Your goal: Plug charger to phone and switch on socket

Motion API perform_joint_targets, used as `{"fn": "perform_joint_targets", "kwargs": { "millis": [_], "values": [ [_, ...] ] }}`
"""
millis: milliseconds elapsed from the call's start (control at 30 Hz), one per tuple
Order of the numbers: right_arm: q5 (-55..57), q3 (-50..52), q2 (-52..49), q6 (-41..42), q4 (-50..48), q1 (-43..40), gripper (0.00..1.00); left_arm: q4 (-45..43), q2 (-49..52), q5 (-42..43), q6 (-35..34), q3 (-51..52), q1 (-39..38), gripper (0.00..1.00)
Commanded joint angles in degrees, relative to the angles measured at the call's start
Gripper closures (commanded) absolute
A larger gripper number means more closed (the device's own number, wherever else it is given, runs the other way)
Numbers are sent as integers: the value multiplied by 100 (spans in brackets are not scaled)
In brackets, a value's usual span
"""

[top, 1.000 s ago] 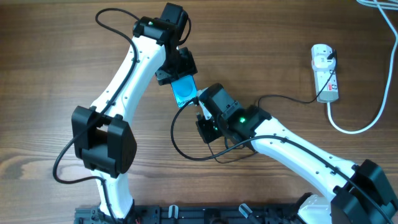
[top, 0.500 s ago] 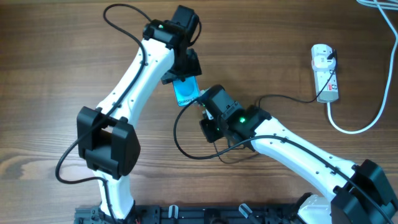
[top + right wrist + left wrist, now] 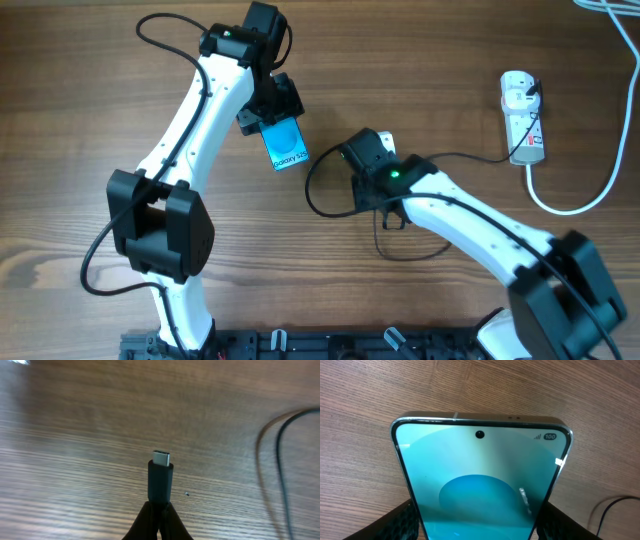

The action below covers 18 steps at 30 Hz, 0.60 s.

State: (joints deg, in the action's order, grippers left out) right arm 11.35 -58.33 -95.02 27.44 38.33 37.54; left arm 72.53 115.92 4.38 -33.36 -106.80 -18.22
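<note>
The phone (image 3: 286, 146), with its cyan screen up, lies in my left gripper (image 3: 268, 112), which is shut on its near end. In the left wrist view the phone (image 3: 480, 470) fills the frame, with the left gripper's (image 3: 480, 527) black fingers on both its side edges. My right gripper (image 3: 358, 152) is to the right of the phone, with a gap between them. In the right wrist view the right gripper (image 3: 160, 517) is shut on the charger's black connector (image 3: 161, 476), whose metal tip points forward above the bare table. The charger cable (image 3: 309, 190) loops under the right arm. The socket (image 3: 522, 120) lies at the far right.
The socket's thick white cord (image 3: 590, 195) curves along the right edge. A loop of thin black cable (image 3: 280, 455) shows at the right of the right wrist view. Both arms' bases stand at the front edge of the wooden table (image 3: 90, 120).
My right gripper has moved down and right with the connector, away from the phone's end. My left arm has shifted the phone slightly left. A gap has opened between connector and phone.
</note>
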Motion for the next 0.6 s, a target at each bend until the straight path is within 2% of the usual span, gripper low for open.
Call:
{"fn": "perform_joint_targets", "kwargs": {
  "millis": [0,33,67,133,167,233,300,400,567],
  "values": [
    [-374,70,-273,129,-107,-13,94,15,-216,72,-13,-57,2,32],
    [-422,70,-302,157,-127,-13,92,15,-216,72,-13,-57,2,32],
    [-417,70,-304,254,-127,-13,84,15,-216,72,-13,-57,2,32],
    [-417,70,-304,273,-144,-13,79,15,-216,72,-13,-57,2,32],
    [-420,70,-304,273,-146,-13,71,17,-216,72,-13,-57,2,32],
    [-455,70,-304,271,-146,-13,41,15,-216,72,-13,-57,2,32],
    [-603,68,-304,275,-186,-13,20,7,-216,72,-13,-57,2,32],
    [-994,-81,-297,271,-227,-13,1,-28,-216,74,-13,-57,2,32],
    [-1147,-678,-103,170,-42,-13,0,-46,-216,160,-13,-57,2,30]
  ]
}}
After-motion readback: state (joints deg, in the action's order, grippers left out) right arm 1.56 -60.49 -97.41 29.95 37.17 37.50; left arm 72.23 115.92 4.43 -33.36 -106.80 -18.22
